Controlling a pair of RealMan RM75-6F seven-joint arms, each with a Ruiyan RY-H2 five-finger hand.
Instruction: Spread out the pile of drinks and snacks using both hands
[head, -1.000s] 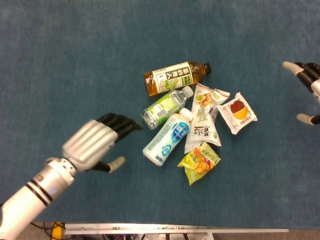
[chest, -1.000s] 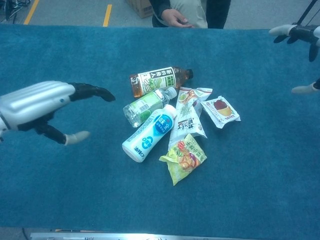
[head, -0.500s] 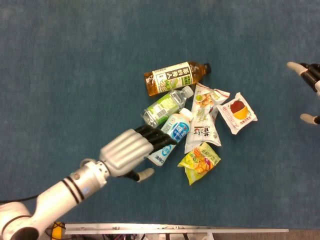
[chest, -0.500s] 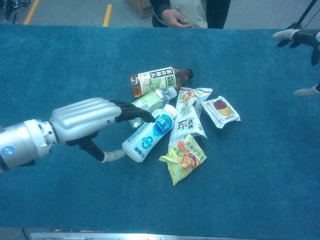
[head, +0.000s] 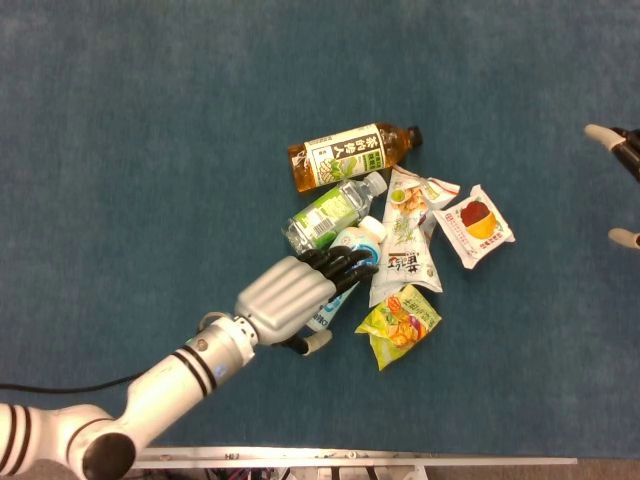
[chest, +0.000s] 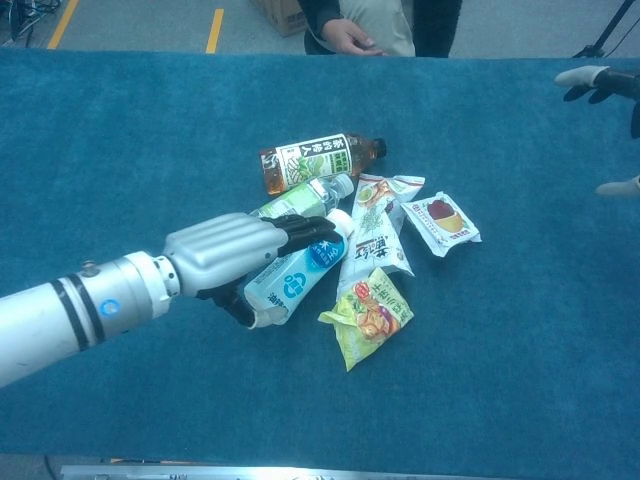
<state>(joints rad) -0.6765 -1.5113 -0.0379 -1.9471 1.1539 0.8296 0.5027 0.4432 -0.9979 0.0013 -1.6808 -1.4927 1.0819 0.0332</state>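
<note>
Blue felt-covered table, with a person standing at its far edge in the chest view. Left: the left hand lies over the white milk bottle, fingers above and thumb below it; whether it actually grips cannot be told. Centre: the pile remains bunched, with the green bottle and tea bottle beyond, and the long pouch, yellow packet and red-fruit packet to the right. Spreading has barely begun. Far right: the right hand, fingers spread, holds nothing, well apart from the pile.
</note>
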